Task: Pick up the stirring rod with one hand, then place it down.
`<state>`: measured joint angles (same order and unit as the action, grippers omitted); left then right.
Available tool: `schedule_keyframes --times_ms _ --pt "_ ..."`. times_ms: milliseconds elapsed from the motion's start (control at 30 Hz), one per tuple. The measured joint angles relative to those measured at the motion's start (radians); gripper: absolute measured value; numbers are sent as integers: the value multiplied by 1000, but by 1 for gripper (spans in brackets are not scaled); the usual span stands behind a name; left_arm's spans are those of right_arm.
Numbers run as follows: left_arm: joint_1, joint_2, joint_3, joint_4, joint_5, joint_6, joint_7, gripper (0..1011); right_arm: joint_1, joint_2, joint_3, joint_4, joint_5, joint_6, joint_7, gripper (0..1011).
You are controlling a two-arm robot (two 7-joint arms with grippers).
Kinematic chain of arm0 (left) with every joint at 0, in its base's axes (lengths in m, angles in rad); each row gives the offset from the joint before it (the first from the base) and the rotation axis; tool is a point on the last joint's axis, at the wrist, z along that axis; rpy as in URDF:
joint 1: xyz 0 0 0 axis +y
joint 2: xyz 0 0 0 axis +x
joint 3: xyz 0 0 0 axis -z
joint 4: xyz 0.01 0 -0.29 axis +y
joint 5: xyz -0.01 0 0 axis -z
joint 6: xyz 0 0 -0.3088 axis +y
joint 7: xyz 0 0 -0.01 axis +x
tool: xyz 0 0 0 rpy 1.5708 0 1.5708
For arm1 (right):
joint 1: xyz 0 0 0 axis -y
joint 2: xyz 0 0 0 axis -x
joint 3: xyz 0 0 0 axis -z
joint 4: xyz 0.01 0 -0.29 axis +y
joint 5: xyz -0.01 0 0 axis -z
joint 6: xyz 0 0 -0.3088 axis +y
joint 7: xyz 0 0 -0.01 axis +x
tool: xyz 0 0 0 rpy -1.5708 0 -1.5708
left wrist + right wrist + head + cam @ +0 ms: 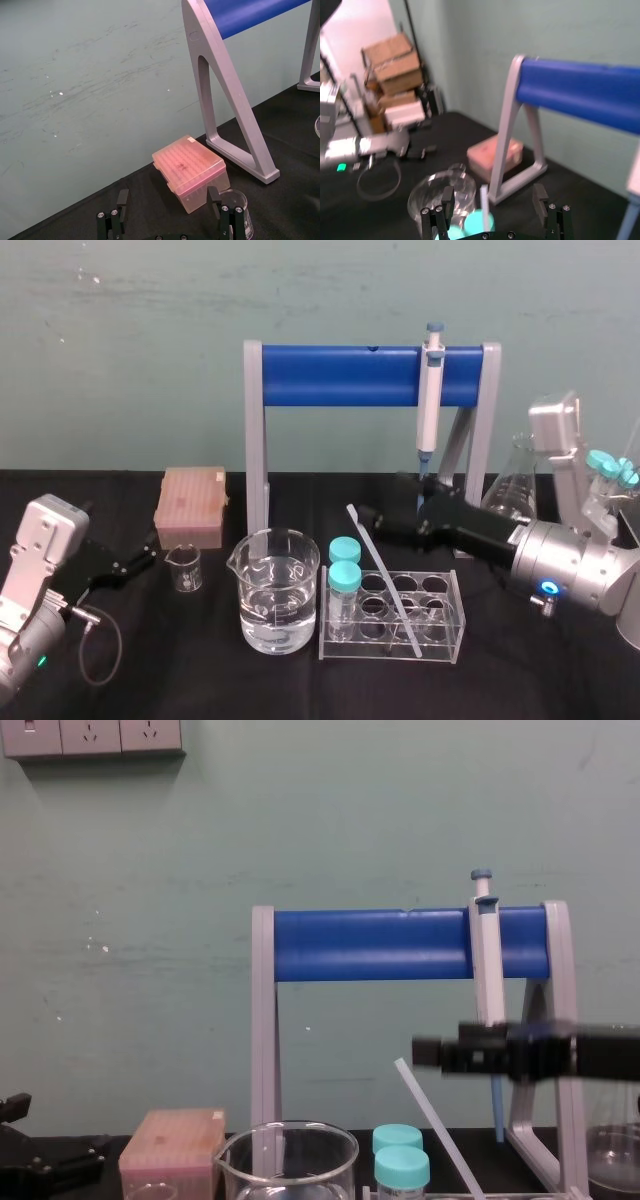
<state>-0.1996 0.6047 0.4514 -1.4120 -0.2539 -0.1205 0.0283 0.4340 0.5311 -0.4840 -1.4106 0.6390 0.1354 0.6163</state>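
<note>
The left gripper (146, 554) sits near the tabletop's left edge with its fingers apart and empty. Toward the middle of the front edge, the stirring rod (383, 575) leans in the clear rack (457, 628), top end tilted back-left. The right gripper (372, 516) hovers at that top end, fingers spread, unclamped.

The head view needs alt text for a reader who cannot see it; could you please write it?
The right gripper, open, reaches in from the right at the upper end of the stirring rod, which leans in a clear tube rack beside a beaker of clear liquid. The left gripper is parked at far left.
</note>
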Motion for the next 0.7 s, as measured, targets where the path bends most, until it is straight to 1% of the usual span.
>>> schedule_keyframes --times_ms 33,67,133,267,400,700 --pt "0 0 0 0 0 0 0 1000 6 8 -17 3 -11 10 9 1000" --pt "0 0 0 0 0 0 0 1000 6 8 -17 3 -11 10 9 1000" --pt "0 0 0 0 0 0 0 1000 16 23 -43 7 -29 31 21 1000" --pt "0 0 0 0 0 0 0 1000 24 31 -60 13 -41 45 24 1000" --pt "0 0 0 0 0 0 0 1000 33 30 -68 23 -45 49 23 1000" --pt "0 0 0 0 0 0 0 1000 58 12 -85 58 -58 49 26 1000"
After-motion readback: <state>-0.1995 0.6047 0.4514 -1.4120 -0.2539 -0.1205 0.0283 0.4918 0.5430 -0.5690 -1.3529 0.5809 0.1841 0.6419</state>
